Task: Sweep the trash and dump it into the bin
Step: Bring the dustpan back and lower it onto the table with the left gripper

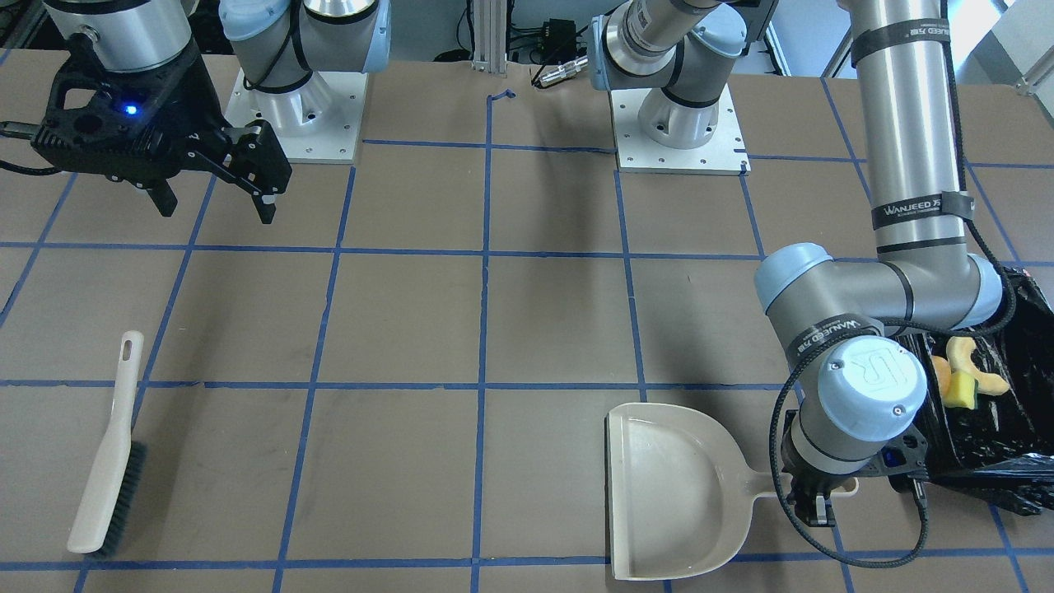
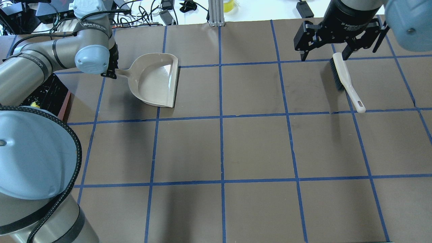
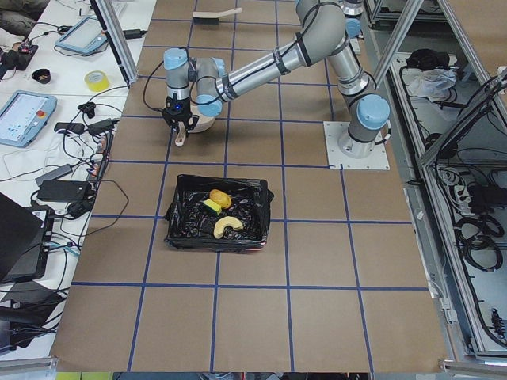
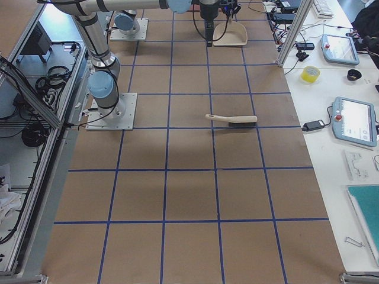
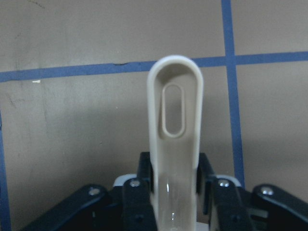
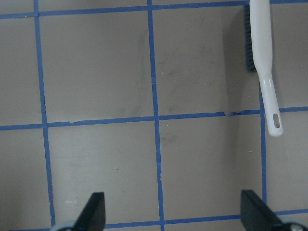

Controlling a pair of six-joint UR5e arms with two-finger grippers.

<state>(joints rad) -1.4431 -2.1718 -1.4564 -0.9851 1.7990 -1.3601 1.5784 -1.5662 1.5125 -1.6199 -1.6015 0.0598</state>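
A cream plastic hand brush with dark bristles [image 6: 263, 62] lies on the brown tabletop gridded with blue tape [image 6: 96, 67], beyond the right gripper [image 6: 174, 211] and its widely parted black fingertips [image 6: 94, 211].

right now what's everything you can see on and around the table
amber lump: 1, glossy amber, inside the bin
cream crescent: 1, pale cream, inside the bin
sponge: 1, yellow and green, inside the bin
bin: 1, reddish with black bag liner, table end on the robot's left
dustpan: 1, beige, empty, held just above the table beside the bin
brush: 1, cream handle with dark bristles, lying on the table on the robot's right side
table: 1, brown with blue tape grid
tape roll: 1, yellow, on the side bench
left pincer: 1, black, shut on the dustpan handle
right pincer: 1, black, open and empty, raised above the table
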